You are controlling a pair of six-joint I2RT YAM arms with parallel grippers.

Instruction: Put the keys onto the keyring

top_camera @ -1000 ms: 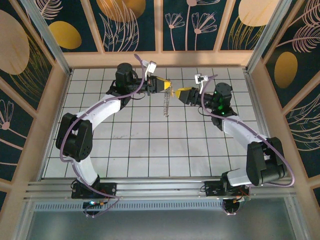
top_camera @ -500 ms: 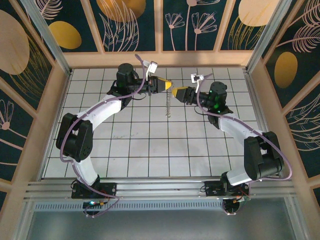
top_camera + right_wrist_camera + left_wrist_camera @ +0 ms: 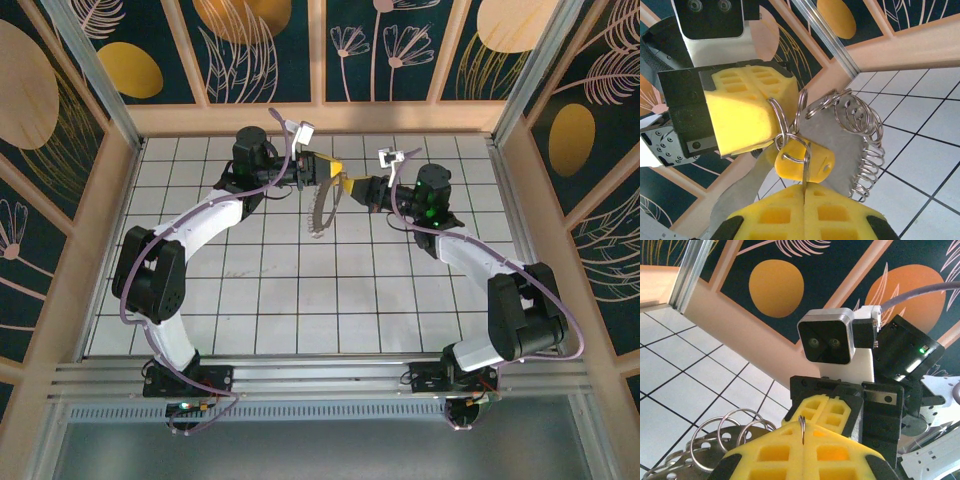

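The keyring (image 3: 318,212) is a grey perforated metal strip strung with several silver split rings (image 3: 863,131). It hangs curved below the two grippers, above the tiled floor. My left gripper (image 3: 333,170) is shut on one thin ring (image 3: 801,424) at the keyring's top end. The key (image 3: 801,161) has a small yellow head and dangles right at that ring, a little silver loop through its hole. My right gripper (image 3: 804,194) faces the left one, almost touching, and is shut on the key's thin silver metal. The left gripper's fingers (image 3: 740,110) show just beyond the key.
White tiled floor (image 3: 300,290) lies under both arms, with wooden rails and patterned walls (image 3: 320,45) around it. The right arm's wrist camera (image 3: 827,335) sits close in front of the left gripper.
The right gripper moved left to meet the left gripper and shut on the key. The hanging keyring swung leftwards and bent into a curve.
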